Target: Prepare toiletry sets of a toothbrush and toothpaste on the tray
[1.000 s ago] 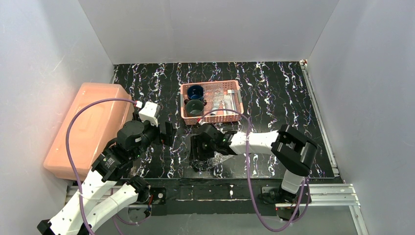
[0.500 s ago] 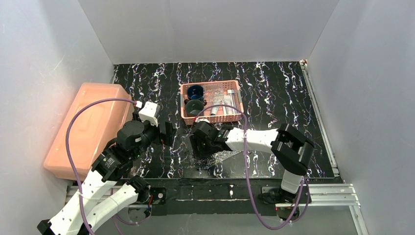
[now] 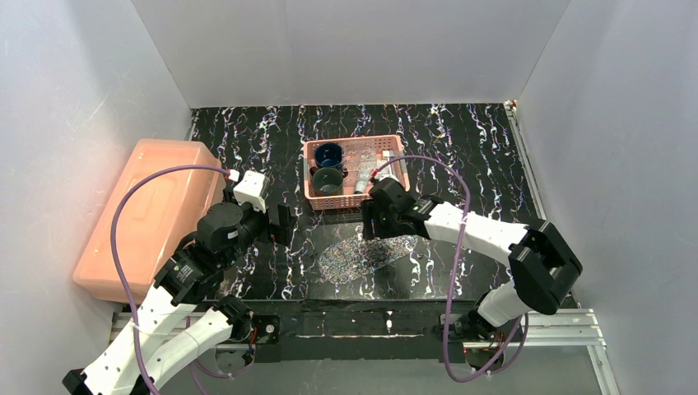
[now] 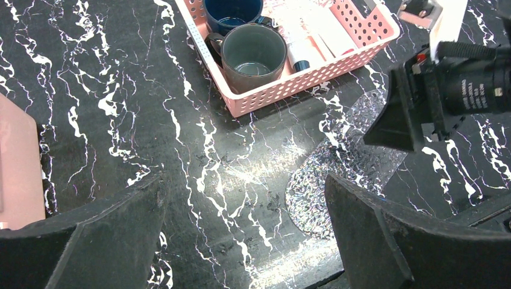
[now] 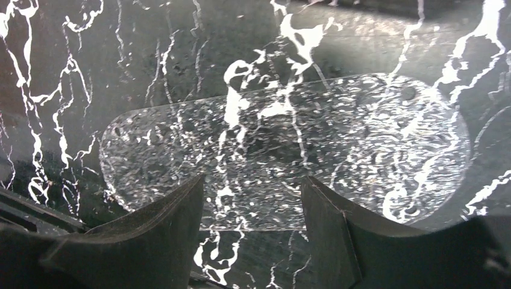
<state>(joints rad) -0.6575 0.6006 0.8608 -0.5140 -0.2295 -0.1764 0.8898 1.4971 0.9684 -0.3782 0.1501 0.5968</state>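
While the tray (image 3: 366, 255) lies flat and bare at lower centre of the top view, the toiletries (image 4: 307, 33) sit in the basket (image 3: 333, 201) just above it, so no set is made yet. Left gripper (image 4: 244, 241) gapes wide, right gripper (image 5: 253, 235) stands partly open; both hold nothing.

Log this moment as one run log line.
tray flat before pink basket, no set placed | right gripper open above tray, empty | left gripper open, empty

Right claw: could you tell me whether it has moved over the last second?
Yes: the right claw has drawn back off the tray toward the front wall of the pink basket.
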